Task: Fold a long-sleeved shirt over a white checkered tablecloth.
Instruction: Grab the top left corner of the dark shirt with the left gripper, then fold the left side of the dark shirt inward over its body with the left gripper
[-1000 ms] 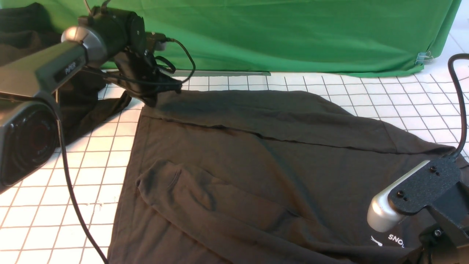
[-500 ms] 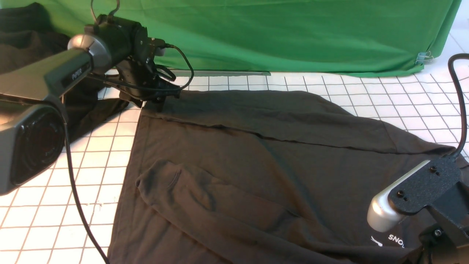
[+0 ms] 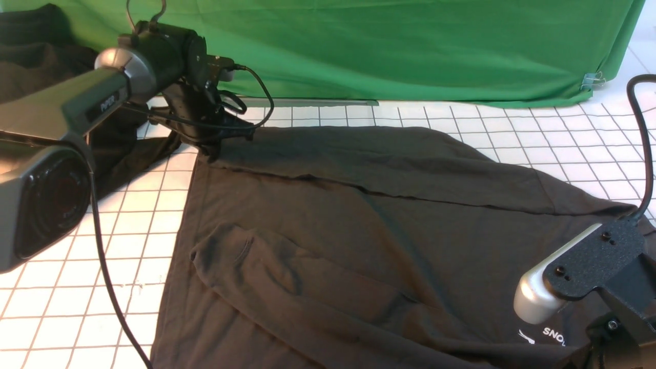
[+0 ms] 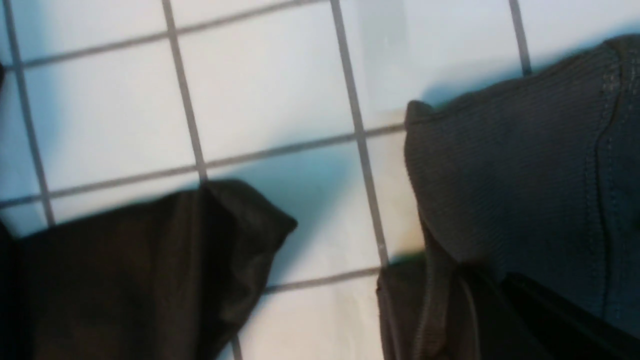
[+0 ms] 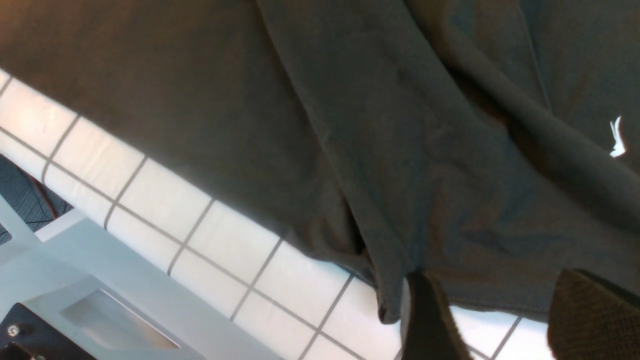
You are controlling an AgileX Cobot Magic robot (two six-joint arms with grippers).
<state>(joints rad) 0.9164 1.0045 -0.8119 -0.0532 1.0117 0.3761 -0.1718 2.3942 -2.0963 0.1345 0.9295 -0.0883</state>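
Lying spread across the middle of the white checkered tablecloth, the long-sleeved shirt reaches toward its near edge. The left gripper is clenched on the shirt's far-left corner. The right gripper stands released, jaws apart at the near-right hem.

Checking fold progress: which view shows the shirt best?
Front view: most of the shirt lies spread on the tablecloth, one sleeve folded across it. Left wrist view shows only another dark cloth and a ribbed edge of the shirt; right wrist view only its hem and a bit of logo.
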